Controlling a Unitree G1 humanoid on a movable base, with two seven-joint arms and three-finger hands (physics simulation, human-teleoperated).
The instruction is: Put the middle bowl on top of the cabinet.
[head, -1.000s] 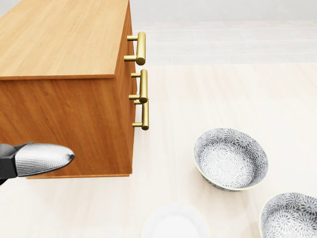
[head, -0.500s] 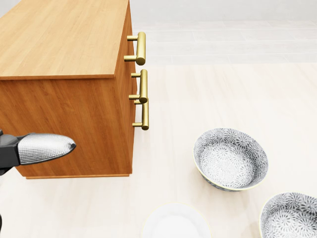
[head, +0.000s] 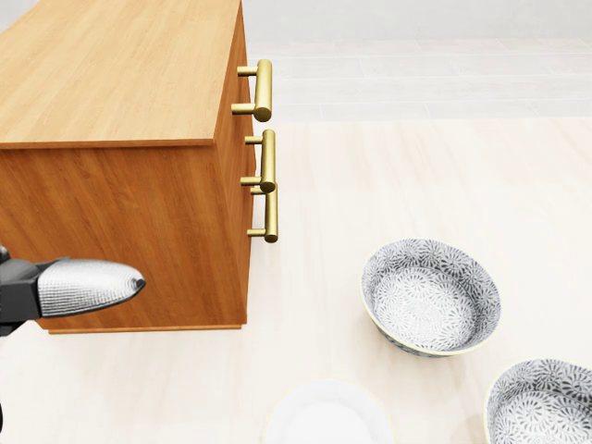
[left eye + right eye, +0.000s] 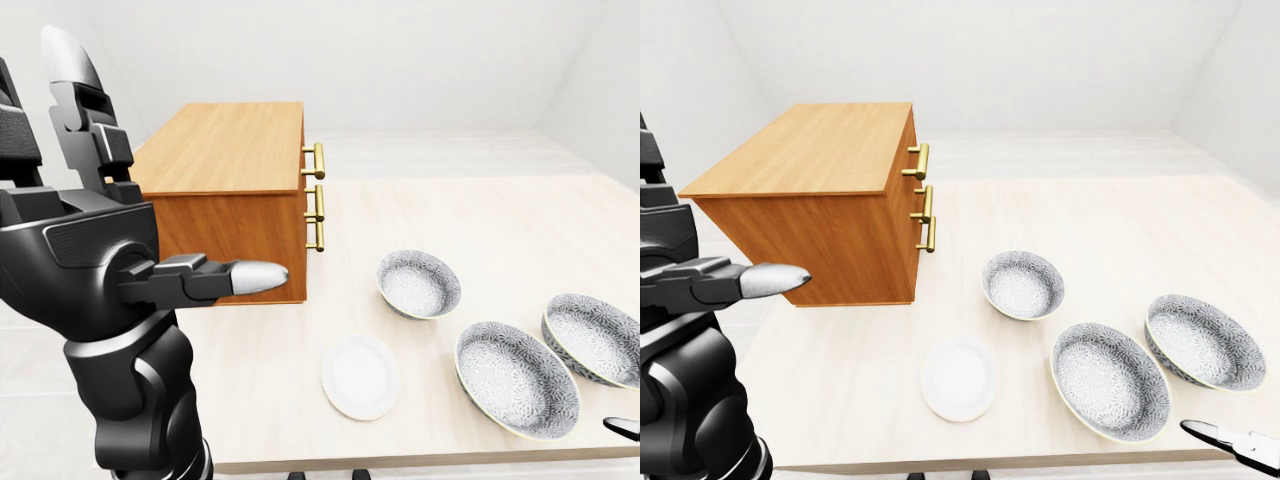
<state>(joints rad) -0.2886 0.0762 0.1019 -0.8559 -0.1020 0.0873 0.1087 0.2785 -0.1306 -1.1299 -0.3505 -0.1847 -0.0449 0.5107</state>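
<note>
Three patterned grey bowls lie in a row on the pale table. The middle bowl (image 4: 1110, 380) sits lowest in the right-eye view, between a left bowl (image 4: 1022, 284) and a right bowl (image 4: 1198, 340). The wooden cabinet (image 4: 235, 150) with brass handles (image 4: 318, 195) stands at the upper left. My left hand (image 4: 140, 190) is raised at the left of the left-eye view, open and empty, with one fingertip (image 3: 88, 285) pointing right beside the cabinet's side. Of my right hand only a fingertip (image 4: 1230, 437) shows at the bottom right, near the middle bowl and apart from it.
A small white plate (image 4: 360, 375) lies on the table below the cabinet and left of the middle bowl. The table's near edge (image 4: 990, 462) runs along the bottom of the eye views. White walls stand behind.
In the head view my left fingertip rose slightly, then settled a little lower and further right. The bowls, plate and cabinet have not moved.
</note>
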